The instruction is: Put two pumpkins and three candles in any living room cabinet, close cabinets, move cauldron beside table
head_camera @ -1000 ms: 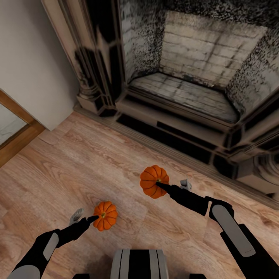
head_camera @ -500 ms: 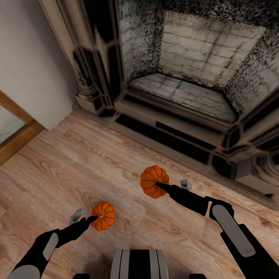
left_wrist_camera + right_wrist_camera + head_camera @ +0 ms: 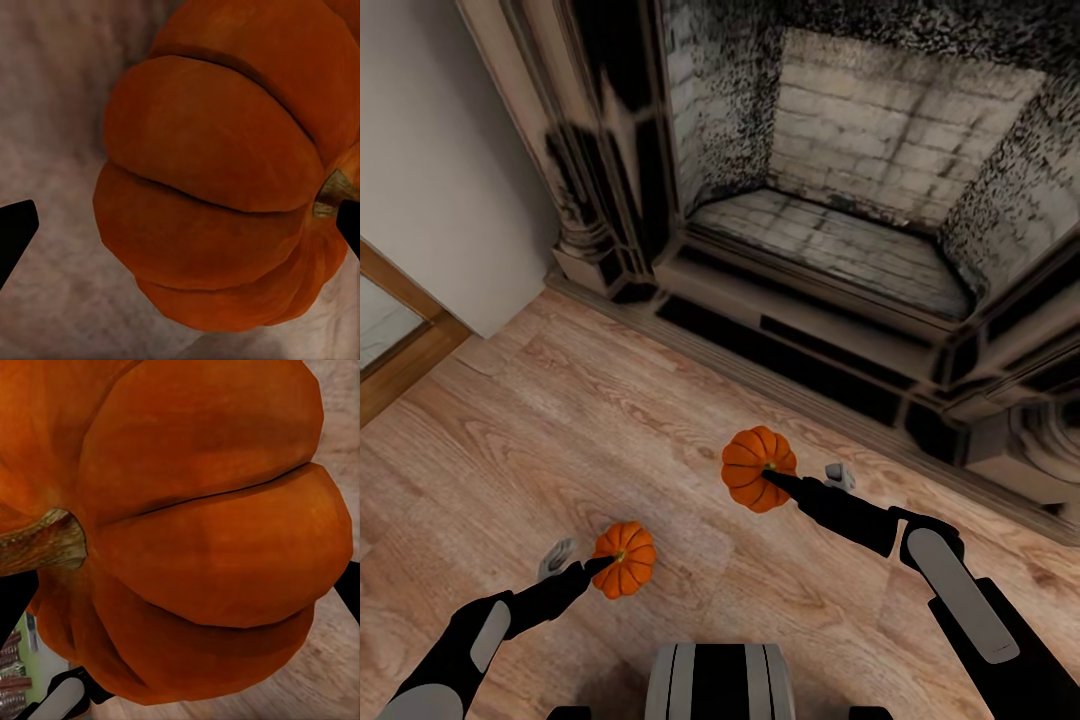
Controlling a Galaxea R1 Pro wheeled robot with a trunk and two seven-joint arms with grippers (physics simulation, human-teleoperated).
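A pumpkin was in the right gripper only. At 7 o'clock in the head view, I had the left gripper (image 3: pixel 582 562) open at the left pumpkin (image 3: pixel 625 558). At 5 o'clock, the right gripper (image 3: pixel 805 480) grasped the right pumpkin (image 3: pixel 757 467), above the wooden floor (image 3: pixel 560 430) before the fireplace (image 3: pixel 840 230). I judged pickup incomplete; the next move called for grasping the left pumpkin. The wrist views showed each stem (image 3: pixel 334 191); the head view showed the surroundings.
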